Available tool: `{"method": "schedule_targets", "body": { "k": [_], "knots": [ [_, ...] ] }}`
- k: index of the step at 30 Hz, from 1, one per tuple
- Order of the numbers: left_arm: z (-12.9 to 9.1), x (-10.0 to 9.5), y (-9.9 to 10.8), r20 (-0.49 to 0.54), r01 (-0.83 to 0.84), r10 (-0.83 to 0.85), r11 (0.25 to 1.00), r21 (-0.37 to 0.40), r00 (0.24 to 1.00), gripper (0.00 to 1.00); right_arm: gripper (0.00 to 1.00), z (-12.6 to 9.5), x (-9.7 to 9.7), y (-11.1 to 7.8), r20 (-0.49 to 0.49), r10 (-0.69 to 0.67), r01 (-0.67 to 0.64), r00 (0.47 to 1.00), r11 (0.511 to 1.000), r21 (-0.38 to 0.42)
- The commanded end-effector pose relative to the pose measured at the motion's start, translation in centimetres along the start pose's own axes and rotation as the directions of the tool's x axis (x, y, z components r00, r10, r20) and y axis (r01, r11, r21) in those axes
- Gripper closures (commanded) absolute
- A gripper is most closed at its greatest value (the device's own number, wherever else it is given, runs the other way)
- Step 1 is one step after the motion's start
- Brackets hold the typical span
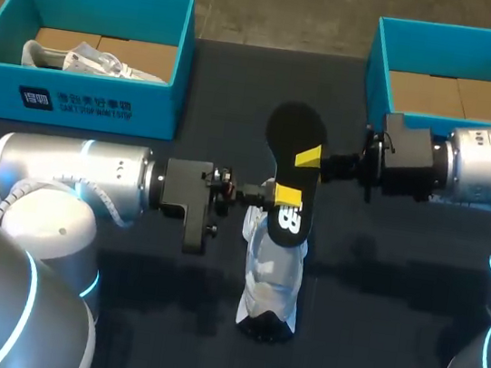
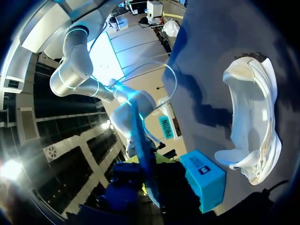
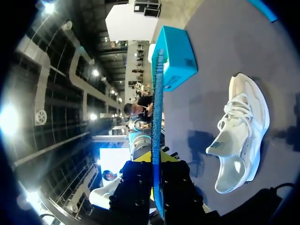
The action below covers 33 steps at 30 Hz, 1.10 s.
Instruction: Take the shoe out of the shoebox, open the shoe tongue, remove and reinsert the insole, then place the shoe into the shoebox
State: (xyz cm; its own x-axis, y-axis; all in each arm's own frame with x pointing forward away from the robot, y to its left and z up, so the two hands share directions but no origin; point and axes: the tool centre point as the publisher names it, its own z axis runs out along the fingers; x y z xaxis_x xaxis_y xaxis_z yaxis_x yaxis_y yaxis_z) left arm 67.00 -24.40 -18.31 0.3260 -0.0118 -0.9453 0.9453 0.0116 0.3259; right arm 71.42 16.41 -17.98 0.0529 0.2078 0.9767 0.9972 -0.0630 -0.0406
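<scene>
A white shoe (image 1: 273,279) (image 2: 253,126) (image 3: 241,136) lies on the dark table in the middle, its opening empty. Above it hangs the black insole (image 1: 293,140), held between both arms. My left gripper (image 1: 287,197) (image 2: 150,187) is shut on the insole's near end, which shows edge-on as a blue strip (image 2: 140,150). My right gripper (image 1: 308,158) (image 3: 157,187) is shut on its middle from the other side, the insole (image 3: 157,117) standing edge-on between its fingers.
A teal shoebox (image 1: 75,91) (image 3: 176,61) at the back left holds another white shoe (image 1: 89,60). A second teal shoebox (image 1: 381,66) (image 2: 204,180) at the back right shows only its cardboard floor. Both arms reach in high over the table's middle.
</scene>
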Motion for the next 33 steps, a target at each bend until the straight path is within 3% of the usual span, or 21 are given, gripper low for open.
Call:
{"method": "schedule_targets", "body": {
  "k": [1,9,19,26,33],
  "knots": [
    [-0.2,-0.1,-0.1,0.004,0.013,-0.013,1.0,-0.003,1.0,0.0,1.0,0.2,-0.2,0.0,-0.002,-0.001,0.001,1.0,1.0,0.001],
    [-1.8,-0.7,0.0,0.014,0.049,-0.049,0.999,-0.011,0.999,0.0,1.0,-0.3,-0.4,0.0,-0.008,-0.019,0.019,1.0,1.0,-0.002],
    [-5.1,-2.0,0.8,-0.071,0.101,-0.098,0.994,0.037,0.993,0.0,1.0,-1.1,-1.4,-0.2,-0.005,-0.031,0.031,0.999,1.0,0.001],
    [-7.3,-2.8,1.5,-0.199,0.146,-0.126,0.985,0.089,0.972,0.0,1.0,-0.8,-2.0,-0.4,0.002,-0.053,0.053,0.999,0.999,0.014],
    [-9.5,-5.0,2.7,-0.39,0.154,-0.088,0.978,0.142,0.917,0.0,1.0,-0.6,-2.5,-0.4,-0.007,-0.075,0.075,0.997,0.997,0.018]
  ]
}}
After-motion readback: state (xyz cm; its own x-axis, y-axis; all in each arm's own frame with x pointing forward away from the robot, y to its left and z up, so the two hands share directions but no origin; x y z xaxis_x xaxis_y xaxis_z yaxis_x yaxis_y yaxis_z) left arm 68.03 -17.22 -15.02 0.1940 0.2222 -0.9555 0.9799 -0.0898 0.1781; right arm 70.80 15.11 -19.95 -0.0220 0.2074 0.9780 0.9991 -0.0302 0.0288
